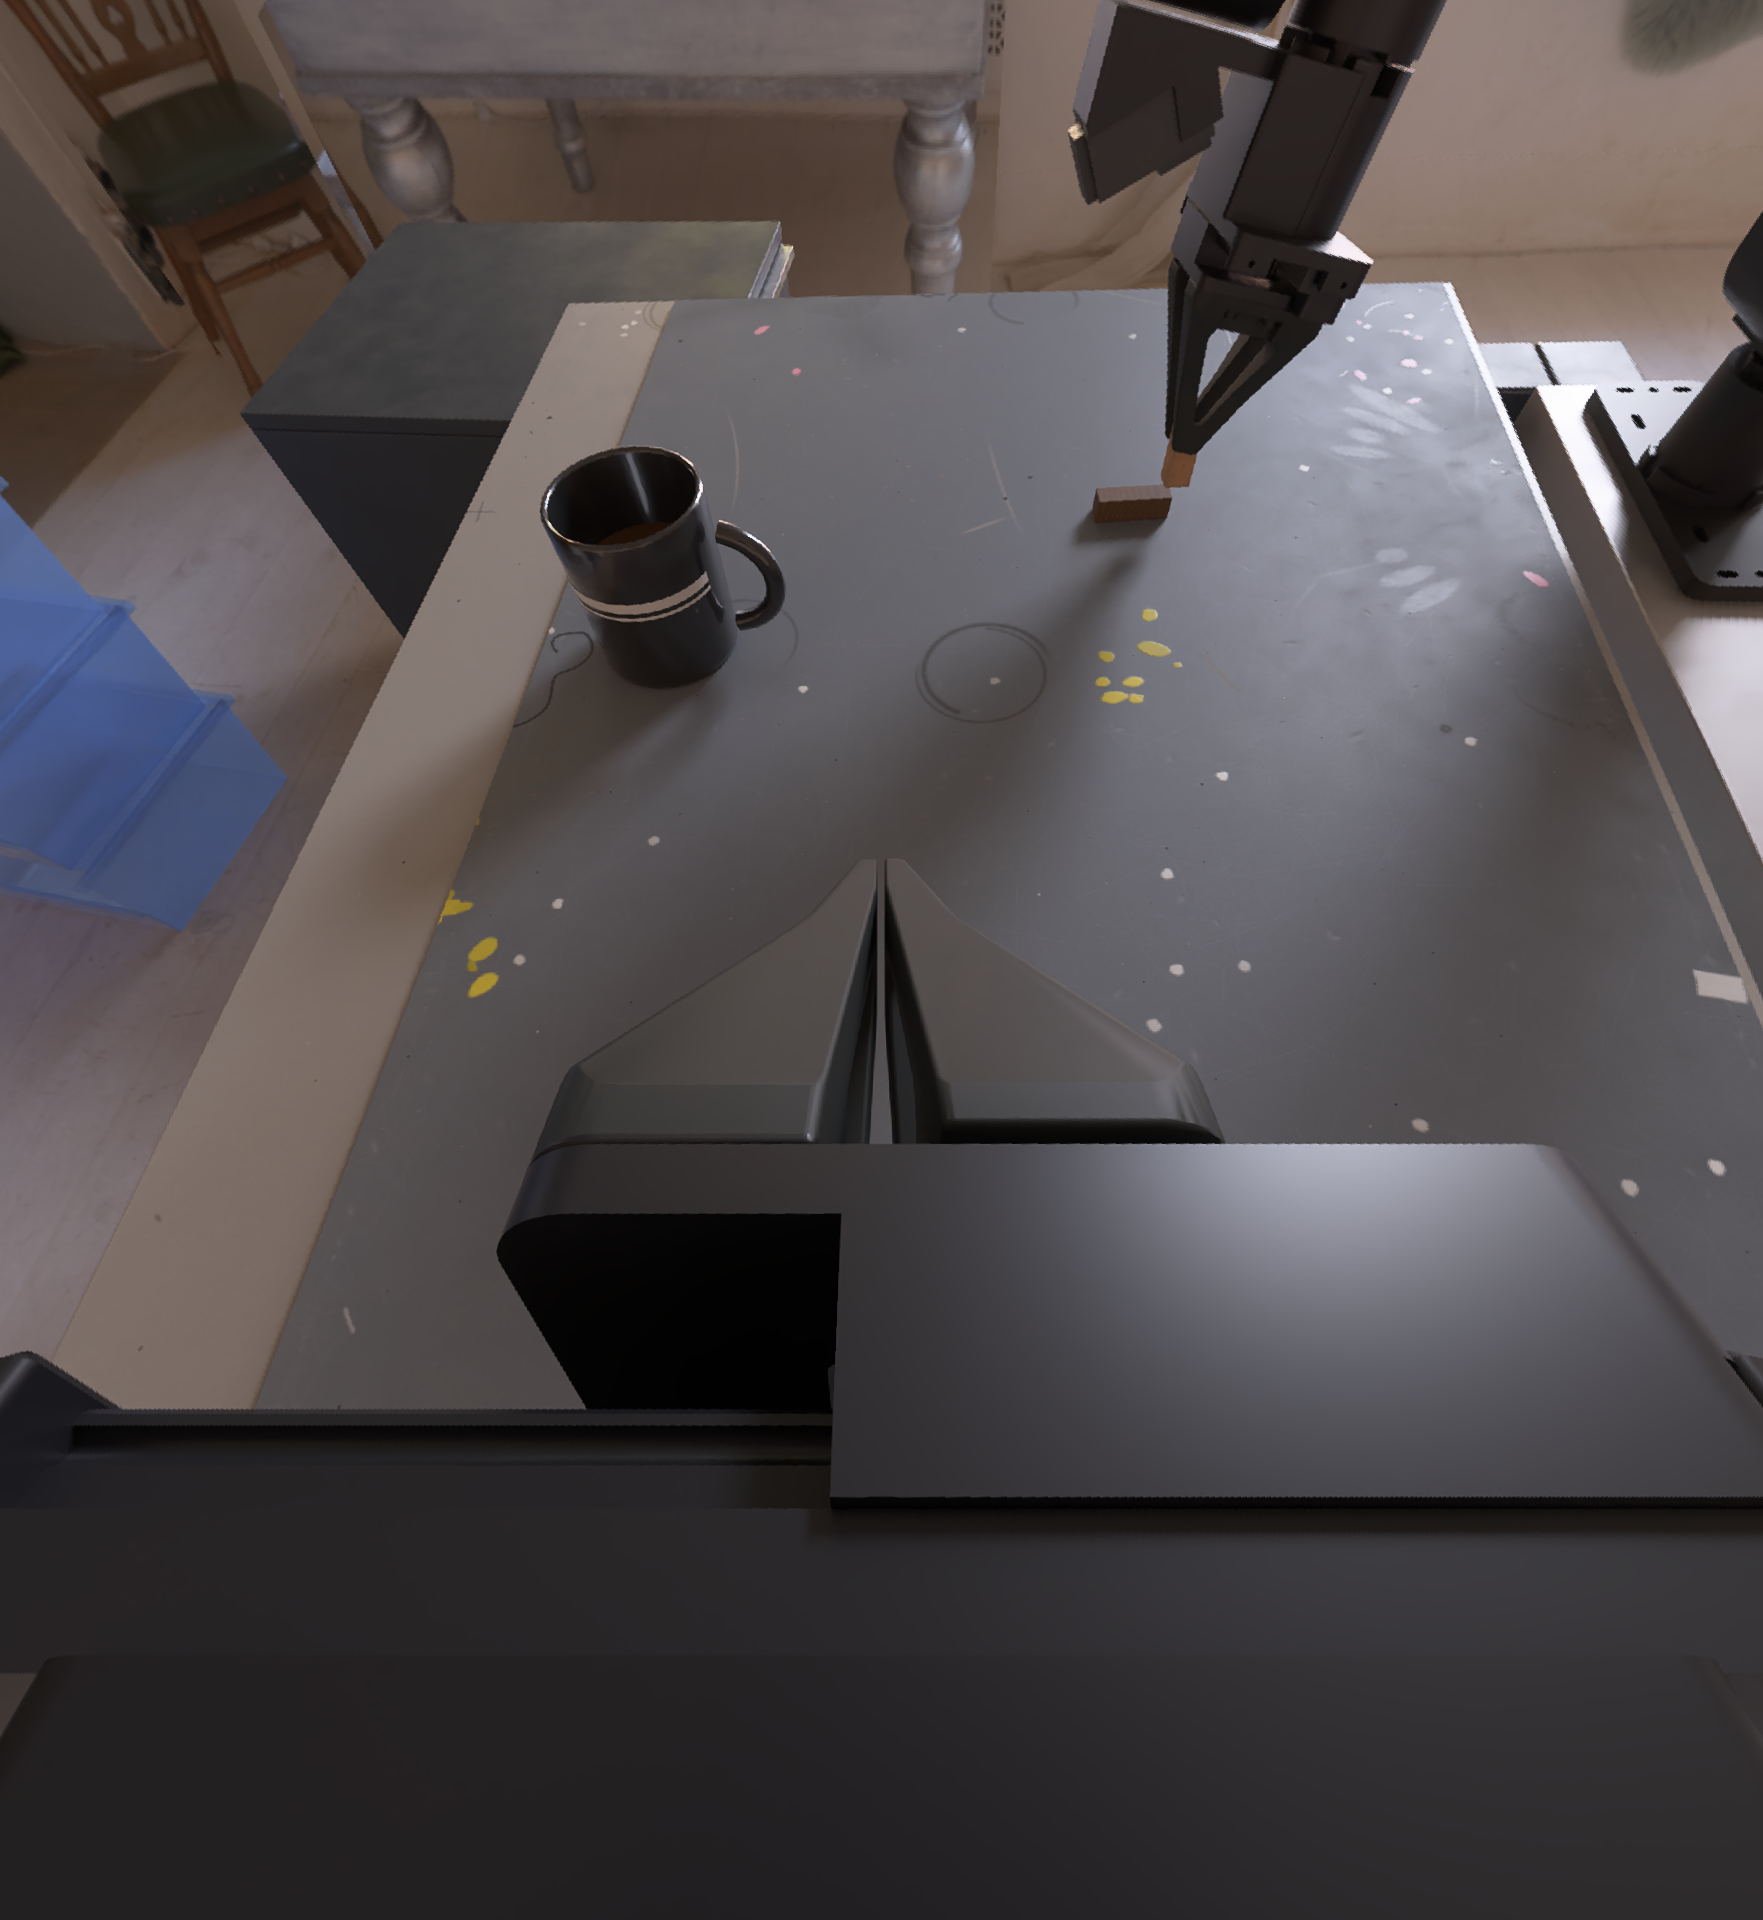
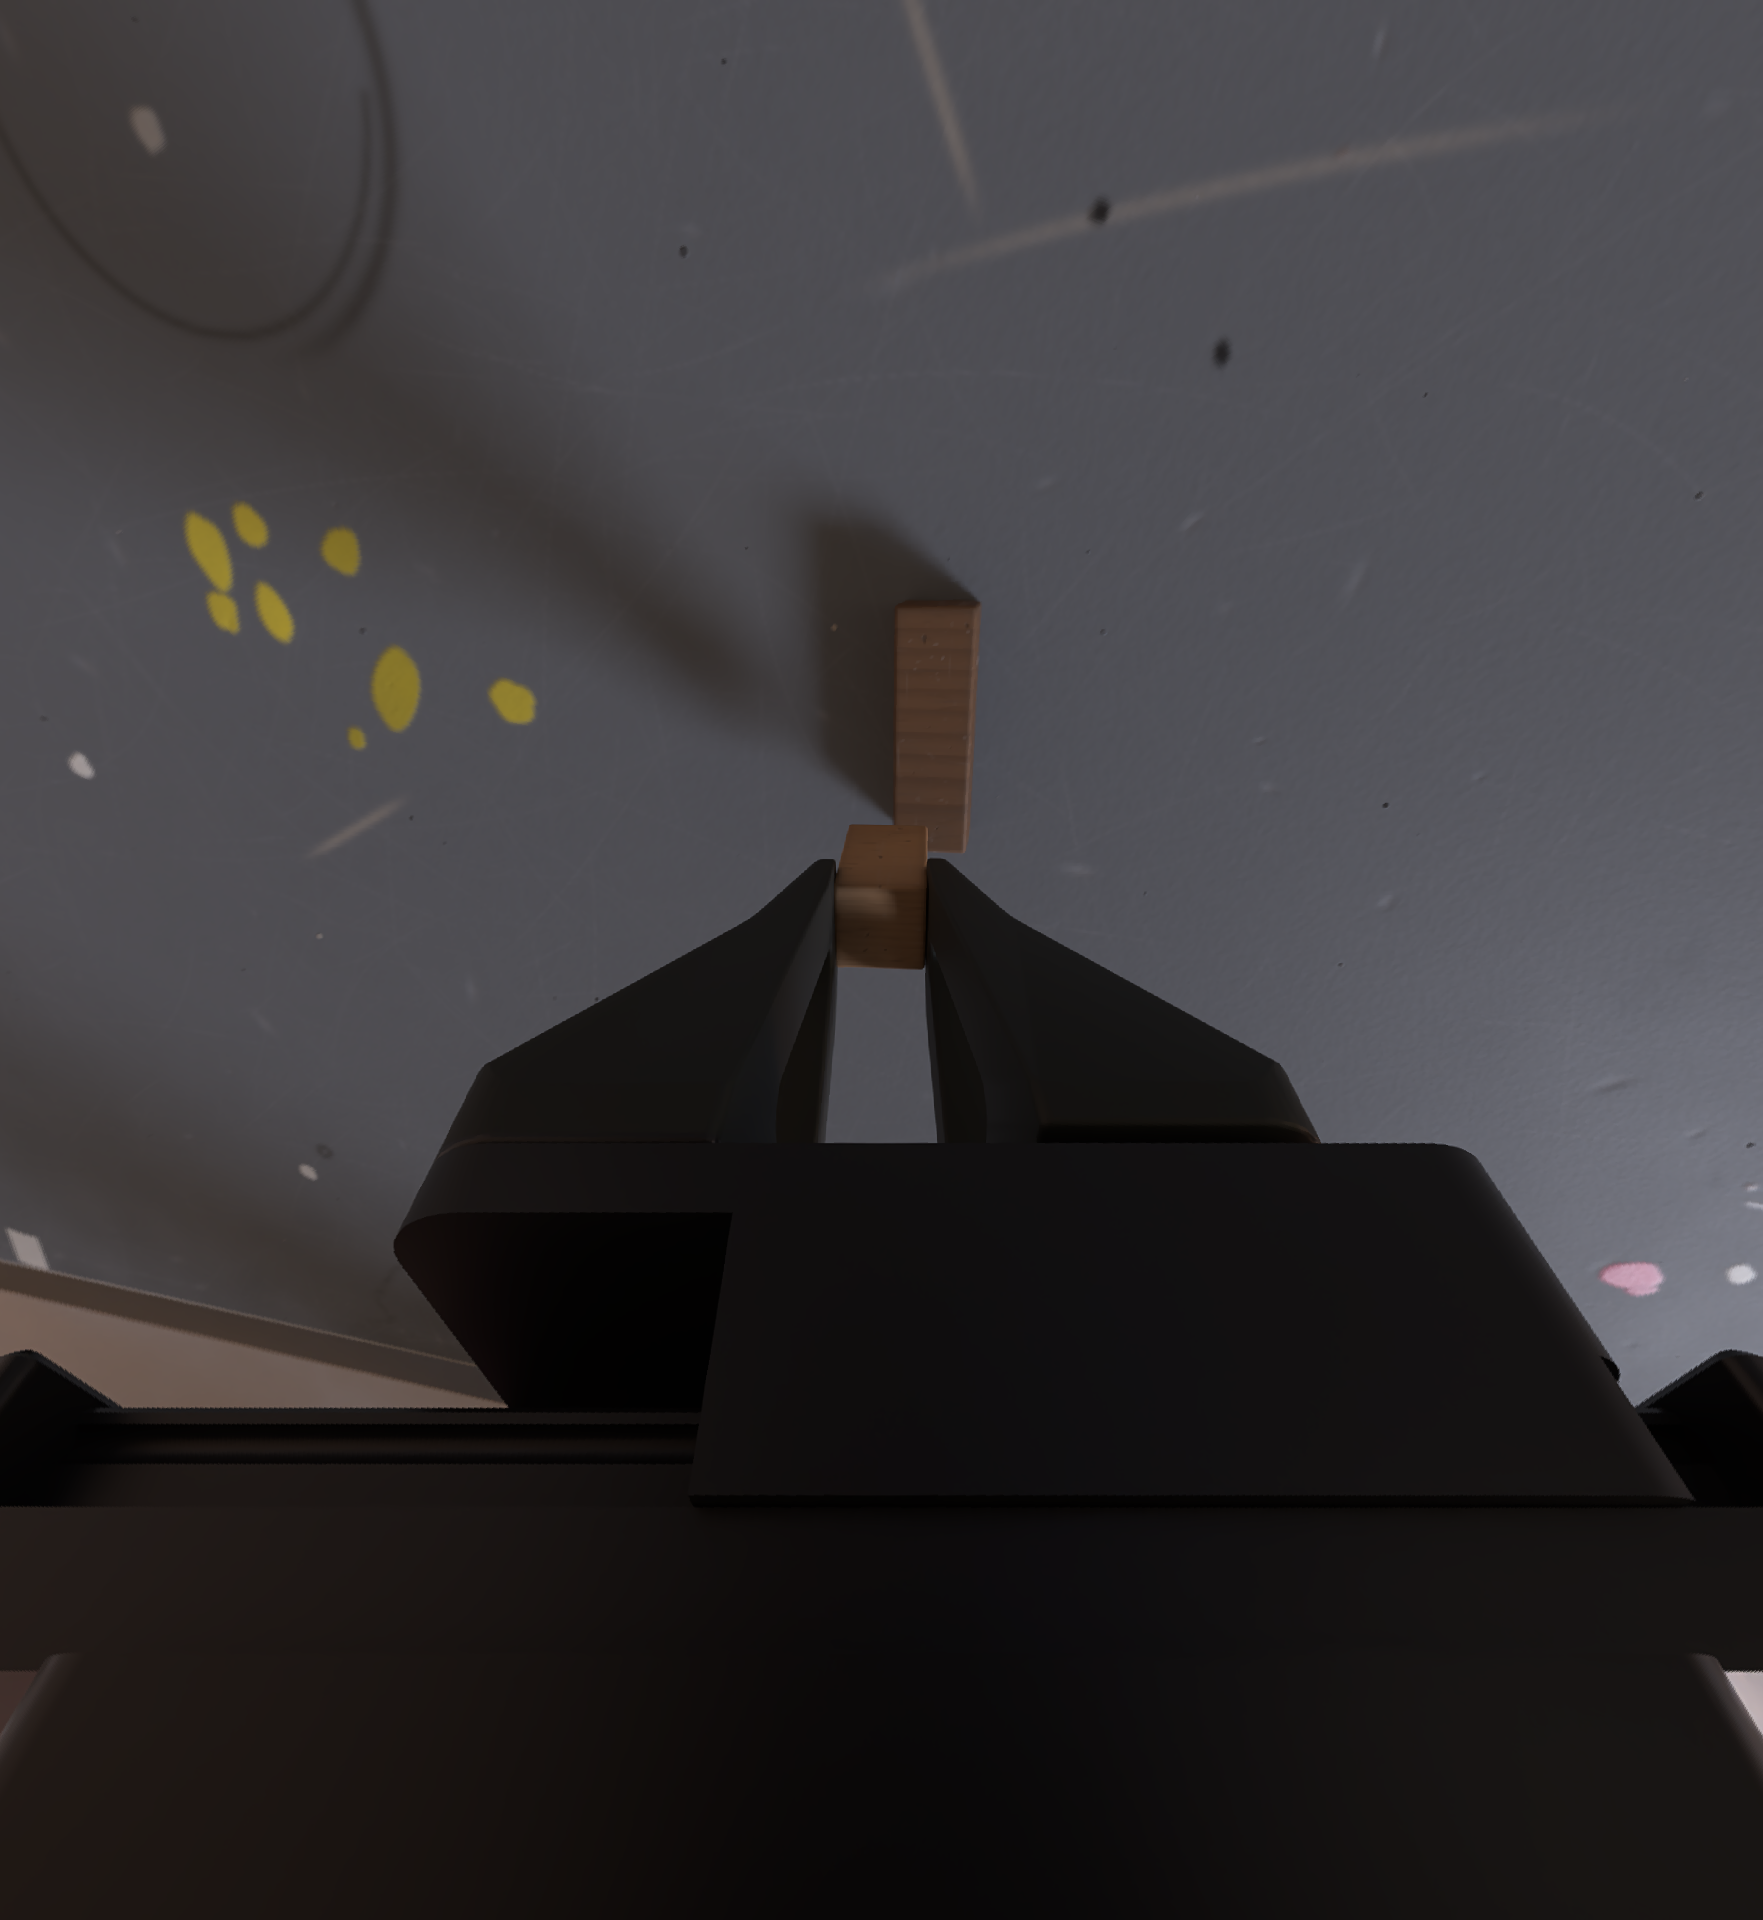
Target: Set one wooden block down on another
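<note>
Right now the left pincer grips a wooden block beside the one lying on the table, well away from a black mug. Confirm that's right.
Not quite: the right pincer grips the wooden block, as the right wrist view shows. The left pincer is shut on nothing. The other block lies on the table, well away from the black mug.

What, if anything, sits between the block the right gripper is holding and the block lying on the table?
Nothing visible. The right gripper holds the block right by one end of the flat block, with only bare table around them. The mug stands well off to the side.
</note>
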Robot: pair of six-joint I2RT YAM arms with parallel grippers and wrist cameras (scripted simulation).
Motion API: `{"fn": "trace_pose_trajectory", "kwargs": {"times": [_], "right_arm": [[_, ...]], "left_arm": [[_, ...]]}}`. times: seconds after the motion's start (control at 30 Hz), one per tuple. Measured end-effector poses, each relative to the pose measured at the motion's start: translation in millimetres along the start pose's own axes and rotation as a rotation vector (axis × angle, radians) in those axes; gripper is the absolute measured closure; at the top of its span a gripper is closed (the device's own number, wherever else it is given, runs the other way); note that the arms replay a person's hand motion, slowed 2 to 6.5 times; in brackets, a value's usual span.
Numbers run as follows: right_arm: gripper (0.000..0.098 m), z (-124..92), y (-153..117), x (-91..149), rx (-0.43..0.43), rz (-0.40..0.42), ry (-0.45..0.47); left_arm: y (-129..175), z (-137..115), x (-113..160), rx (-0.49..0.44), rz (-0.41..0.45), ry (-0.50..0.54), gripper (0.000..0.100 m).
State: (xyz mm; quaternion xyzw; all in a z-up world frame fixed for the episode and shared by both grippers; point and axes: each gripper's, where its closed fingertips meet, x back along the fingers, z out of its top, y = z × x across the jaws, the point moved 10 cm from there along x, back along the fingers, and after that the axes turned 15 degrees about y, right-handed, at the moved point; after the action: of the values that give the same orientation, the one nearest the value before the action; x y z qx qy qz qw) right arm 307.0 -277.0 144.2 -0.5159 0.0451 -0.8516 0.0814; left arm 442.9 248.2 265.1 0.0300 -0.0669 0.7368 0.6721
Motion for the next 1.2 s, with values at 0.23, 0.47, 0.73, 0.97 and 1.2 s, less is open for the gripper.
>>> {"fn": "trace_pose_trajectory", "kwargs": {"times": [0.23,0.47,0.73,0.97,1.2], "right_arm": [[0.0837,8.6,1.8,-9.6,0.017,-0.03,-0.002],[0.0837,16.1,1.8,-18.0,0.011,-0.018,-0.016],[0.0821,19.4,2.2,-26.1,0.02,-0.005,-0.017],[0.0784,20.2,2.6,-24.6,0.019,0.021,0.004],[0.0751,23.2,7.3,-2.5,0.028,0.068,0.107]], "left_arm": [[0.1,-0.2,0.0,0.001,0.0,0.0,0.099],[0.1,-0.1,0.0,0.001,0.0,0.0,0.099],[0.0,1.4,0.2,-0.002,0.001,0.0,0.099],[-0.3,2.2,0.3,0.004,0.0,-0.001,0.099],[-0.9,0.7,0.1,0.013,-0.004,-0.002,0.099]]}}
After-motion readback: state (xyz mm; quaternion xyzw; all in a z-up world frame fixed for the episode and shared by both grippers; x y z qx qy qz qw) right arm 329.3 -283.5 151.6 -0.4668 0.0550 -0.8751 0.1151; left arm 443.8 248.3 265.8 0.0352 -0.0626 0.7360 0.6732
